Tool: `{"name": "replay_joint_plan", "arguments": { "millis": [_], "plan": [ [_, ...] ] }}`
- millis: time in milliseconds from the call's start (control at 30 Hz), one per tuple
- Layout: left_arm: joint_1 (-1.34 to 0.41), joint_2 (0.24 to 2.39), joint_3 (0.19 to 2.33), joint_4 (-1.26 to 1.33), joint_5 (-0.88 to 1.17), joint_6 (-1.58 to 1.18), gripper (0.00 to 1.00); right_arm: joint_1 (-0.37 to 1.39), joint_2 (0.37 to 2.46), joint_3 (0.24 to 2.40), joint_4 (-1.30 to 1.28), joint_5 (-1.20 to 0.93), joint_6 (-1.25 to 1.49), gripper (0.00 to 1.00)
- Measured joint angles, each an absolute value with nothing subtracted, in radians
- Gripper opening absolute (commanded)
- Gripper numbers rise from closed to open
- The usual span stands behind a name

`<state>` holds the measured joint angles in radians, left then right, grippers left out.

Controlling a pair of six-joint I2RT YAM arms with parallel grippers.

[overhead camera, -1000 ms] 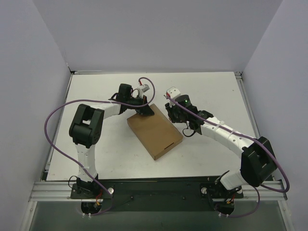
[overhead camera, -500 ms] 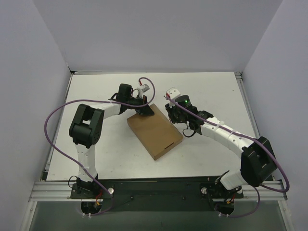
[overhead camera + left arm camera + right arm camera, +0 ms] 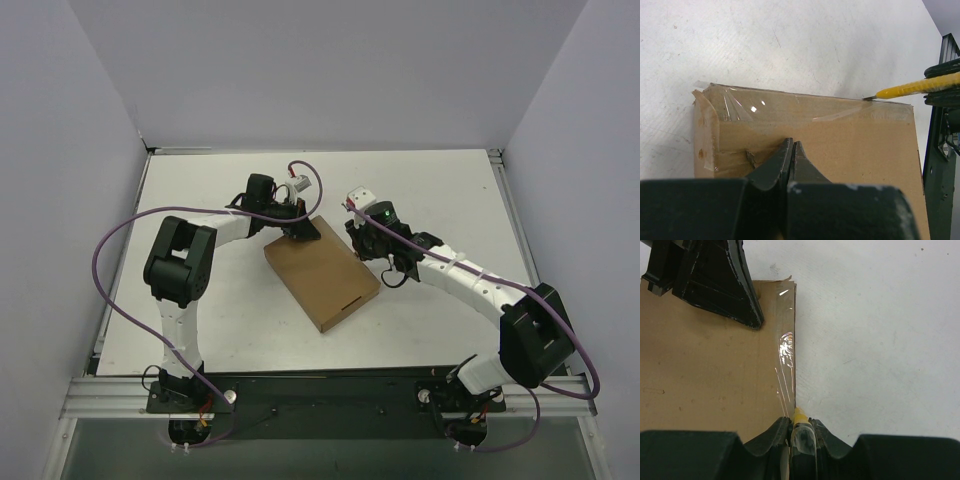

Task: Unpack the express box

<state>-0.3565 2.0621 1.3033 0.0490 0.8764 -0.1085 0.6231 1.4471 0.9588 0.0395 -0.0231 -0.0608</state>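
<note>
Change is slight: knife [image 3: 912,87] clamped in right fingers [image 3: 776,432] is kept at express box [image 3: 322,270] tape [image 3: 786,350], box pinned by closed left fingers [image 3: 780,162]; cut judged barely begun.

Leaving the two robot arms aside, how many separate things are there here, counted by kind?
Cardboard box: 1
Yellow knife: 1
Total: 2

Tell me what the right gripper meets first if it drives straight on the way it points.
The express box: the yellow knife in the right gripper has its tip at the box's taped edge, so it would run along that tape. The left gripper sits beside that line, probably clear.
</note>
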Motion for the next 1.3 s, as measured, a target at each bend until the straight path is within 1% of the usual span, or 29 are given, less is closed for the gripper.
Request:
{"name": "replay_joint_plan", "arguments": {
  "millis": [267,367,400,467,500,633,733,833,900,1000,1100,1233,1300],
  "plan": [
    [-0.356,2.062,1.306,0.048,0.883,-0.107,0.00,0.620,1.447,0.971,0.030,-0.023,-0.057,0.00],
    [-0.356,2.061,1.320,0.025,0.895,-0.083,0.17,0.596,1.447,1.005,0.011,-0.051,-0.057,0.00],
    [-0.356,2.061,1.331,0.003,0.902,-0.062,0.27,0.580,1.447,1.021,0.000,-0.074,-0.056,0.00],
    [-0.356,2.059,1.365,-0.069,0.921,-0.015,0.34,0.513,1.452,1.074,-0.029,-0.170,-0.057,0.00],
    [-0.356,2.056,1.389,-0.125,0.931,0.019,0.41,0.470,1.464,1.119,-0.058,-0.239,-0.062,0.00],
    [-0.359,2.024,1.531,-0.376,0.967,0.216,0.50,0.316,1.560,1.357,-0.142,-0.537,-0.097,0.00],
    [-0.360,1.964,1.637,-0.493,0.971,0.371,0.54,0.259,1.612,1.478,-0.173,-0.705,-0.136,0.00],
    [-0.360,1.876,1.698,-0.535,0.984,0.484,0.56,0.258,1.646,1.567,-0.216,-0.824,-0.167,0.00],
    [-0.360,1.820,1.699,-0.519,1.001,0.505,0.58,0.264,1.669,1.622,-0.230,-0.887,-0.180,0.00],
    [-0.361,1.775,1.675,-0.438,1.034,0.474,0.57,0.280,1.691,1.665,-0.236,-0.940,-0.189,0.00],
    [-0.367,1.779,1.654,-0.364,1.058,0.404,0.57,0.300,1.697,1.672,-0.247,-0.964,-0.192,0.00],
    [-0.371,1.797,1.625,-0.254,1.085,0.288,0.52,0.329,1.698,1.672,-0.254,-0.978,-0.196,0.00],
    [-0.372,1.811,1.622,-0.197,1.104,0.229,0.47,0.345,1.698,1.672,-0.254,-0.979,-0.199,0.00]
  ]
}}
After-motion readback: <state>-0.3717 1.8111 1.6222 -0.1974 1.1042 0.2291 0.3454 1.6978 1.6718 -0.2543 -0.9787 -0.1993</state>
